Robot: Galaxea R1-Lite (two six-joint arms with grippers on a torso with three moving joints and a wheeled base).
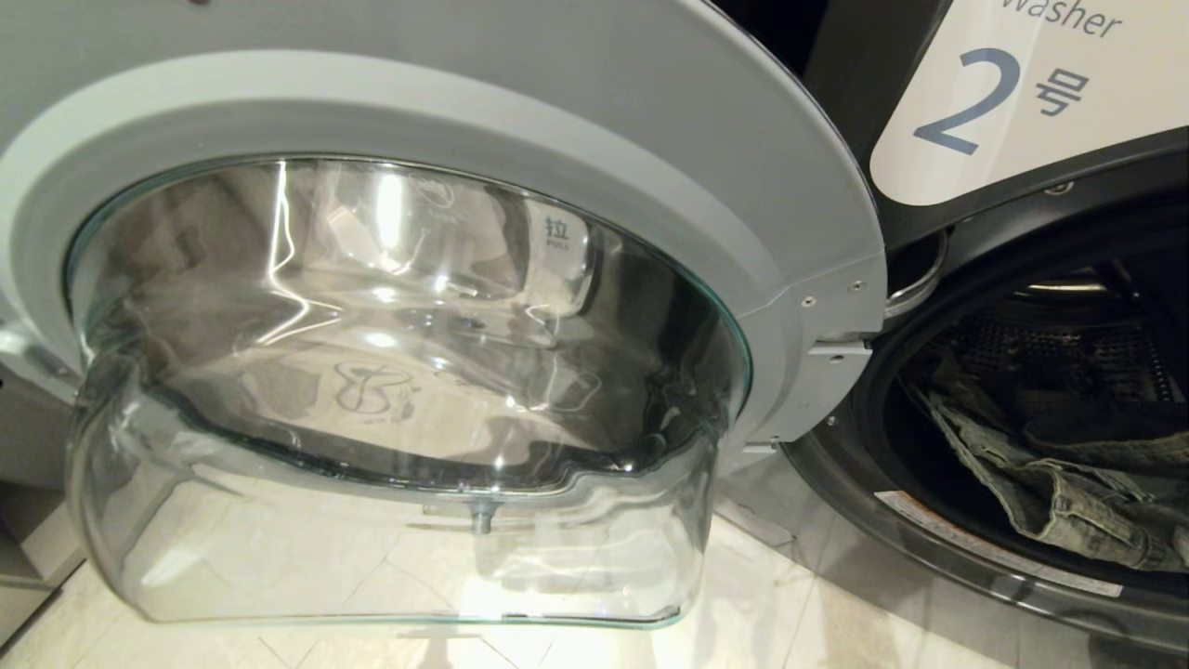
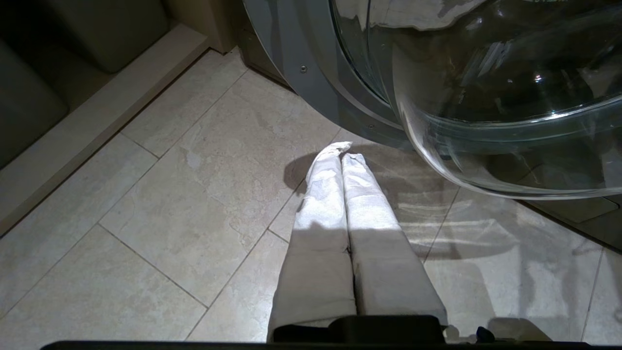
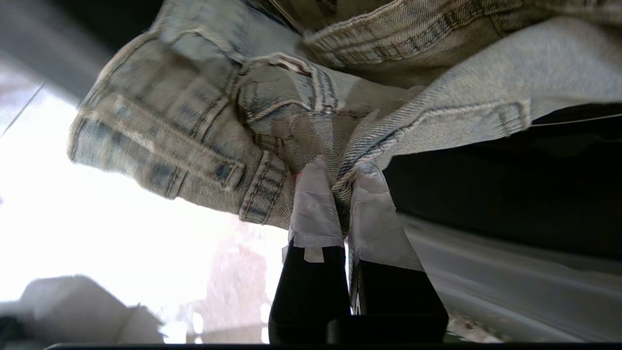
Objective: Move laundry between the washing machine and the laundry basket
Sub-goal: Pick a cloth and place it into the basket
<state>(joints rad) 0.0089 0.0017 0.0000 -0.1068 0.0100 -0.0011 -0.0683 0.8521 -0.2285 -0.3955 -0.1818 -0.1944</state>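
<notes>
Standing wide open, the door (image 1: 446,307) of the washing machine (image 1: 1012,520) fills most of the head view, its grey ring and bulging glass bowl turned toward the camera and swung out to the left of the drum mouth (image 1: 1050,409). The drum opens to the front, its axis running straight back into the dark body. Small writing on the glass gives the Chinese character for pull with "PULL" beneath it. Up on the right, a white label (image 1: 1012,102) reads "Washer" and a large "2" followed by a Chinese character. A strip sticker (image 1: 994,544) lies along the lower rim of the opening; its print is too small to read.

Inside the drum lies a heap of pale, washed-out jeans (image 1: 1068,474), crumpled, with no clear long axis.

The right hand (image 3: 340,177) has its white-wrapped fingers (image 3: 316,204) pinched tight on a fold of the jeans (image 3: 204,126) near the waistband, belt loops and stitched seams hanging around the grip; it does not appear in the head view.

The left hand (image 2: 342,150) hangs over the pale tiled floor (image 2: 170,209), fingers pressed together on nothing, pointing toward the lower edge of the open door (image 2: 486,97).
</notes>
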